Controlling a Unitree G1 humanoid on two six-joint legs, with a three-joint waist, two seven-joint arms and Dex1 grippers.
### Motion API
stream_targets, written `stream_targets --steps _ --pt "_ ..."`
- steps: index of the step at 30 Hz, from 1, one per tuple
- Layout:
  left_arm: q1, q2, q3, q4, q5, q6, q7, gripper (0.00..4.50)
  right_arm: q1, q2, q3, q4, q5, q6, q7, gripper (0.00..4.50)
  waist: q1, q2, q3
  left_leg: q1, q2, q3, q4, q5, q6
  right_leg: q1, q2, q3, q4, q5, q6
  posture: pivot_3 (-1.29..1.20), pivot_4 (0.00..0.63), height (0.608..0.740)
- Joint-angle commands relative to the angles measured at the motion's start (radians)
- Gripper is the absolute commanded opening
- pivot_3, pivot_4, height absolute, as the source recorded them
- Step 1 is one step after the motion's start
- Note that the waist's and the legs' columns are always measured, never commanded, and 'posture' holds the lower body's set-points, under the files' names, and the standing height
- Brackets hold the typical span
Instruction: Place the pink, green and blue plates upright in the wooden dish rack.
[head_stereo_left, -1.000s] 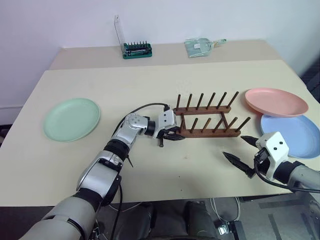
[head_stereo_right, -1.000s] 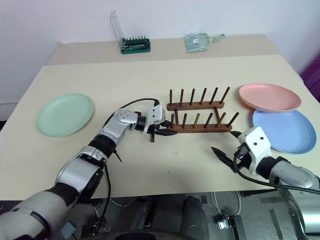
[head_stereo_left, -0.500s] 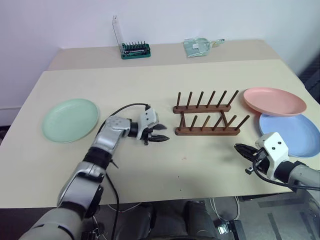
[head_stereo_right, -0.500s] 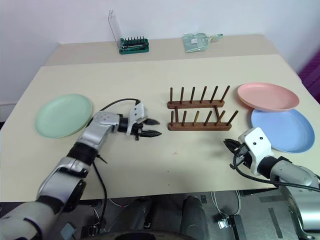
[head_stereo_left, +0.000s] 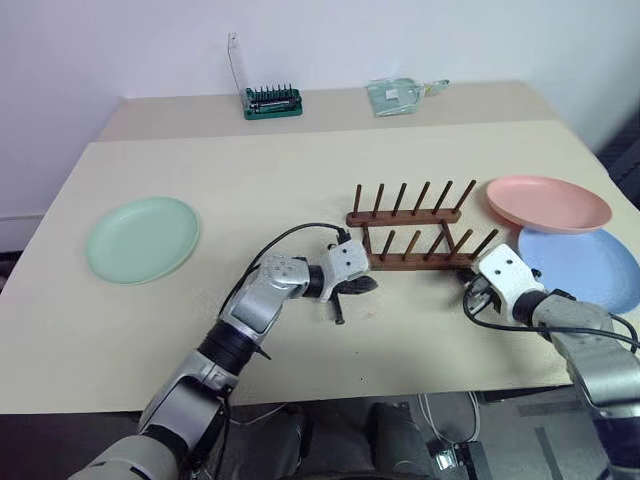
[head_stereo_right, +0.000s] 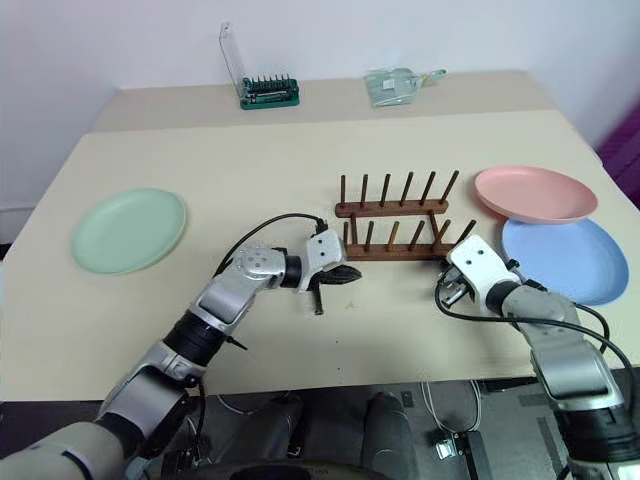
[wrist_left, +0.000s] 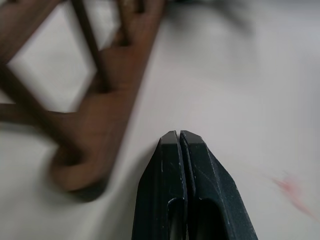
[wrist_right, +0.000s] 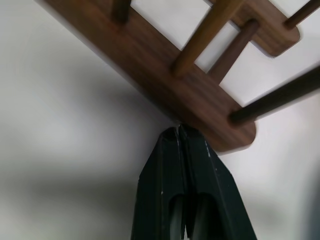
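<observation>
Closed tools (head_stereo_left: 362, 285) (wrist_right: 178, 131) flank the empty wooden dish rack (head_stereo_left: 415, 240).

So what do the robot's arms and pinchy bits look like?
The arms are shiny silver metal with black joints. Each wrist has a white box and a looping black cable. The left end effector and right end effector each have two pointed black fingers.

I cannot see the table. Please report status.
Both grippers, left and right, shut, empty, at the near rail of the dish rack. Pink, blue, green plates flat on table. Nothing in the way.
</observation>
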Motion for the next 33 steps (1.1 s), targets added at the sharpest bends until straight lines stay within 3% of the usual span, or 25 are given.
stream_targets --steps 1,7,18,21,27,33 --pt "-0.032 -0.016 0.026 0.084 0.060 -0.002 0.147 0.03 -0.054 0.011 0.023 0.063 -0.040 -0.039 -0.013 0.00 -0.001 0.000 0.000 0.000 0.000 0.000 0.000 0.000 0.000 0.000 0.000 0.000 0.000 0.000 0.000 0.00 0.150 0.740" --pt "-0.074 -0.047 0.062 0.191 0.056 -0.045 0.264 0.03 -0.167 0.028 0.055 0.186 -0.079 -0.101 -0.022 0.00 -0.006 0.000 0.000 0.001 0.000 0.001 -0.001 0.000 0.000 0.000 0.000 0.000 0.001 0.000 0.000 0.00 0.150 0.740" --pt "-0.051 -0.039 0.054 0.161 0.042 -0.088 0.233 0.03 -0.210 0.003 0.016 0.242 -0.055 -0.168 0.039 0.00 -0.006 0.000 0.000 0.001 0.000 0.001 -0.001 0.000 0.000 -0.001 0.000 0.001 0.001 0.000 0.000 0.00 0.150 0.740" --pt "-0.001 -0.026 0.094 0.013 -0.059 -0.096 0.143 0.00 -0.116 -0.090 -0.093 0.102 -0.021 -0.150 0.101 0.85 -0.002 0.001 -0.001 -0.002 0.000 0.001 -0.002 0.000 0.000 -0.003 0.000 0.001 0.001 0.000 0.000 0.00 0.150 0.740" --pt "0.079 0.053 0.133 -0.241 -0.219 -0.016 -0.017 0.00 -0.064 -0.252 -0.237 0.062 -0.073 -0.174 0.101 3.79 -0.004 0.002 0.000 -0.006 0.000 0.003 -0.001 0.000 0.000 -0.009 0.000 0.002 0.002 0.001 -0.001 0.00 0.150 0.740" --pt "0.071 0.114 0.134 -0.281 -0.262 -0.008 -0.080 0.00 -0.135 -0.372 -0.129 0.363 -0.172 -0.441 0.139 3.79 -0.007 0.002 0.000 -0.003 0.001 0.005 -0.002 0.000 0.000 -0.007 0.000 0.003 0.001 0.001 -0.001 0.00 0.150 0.740"
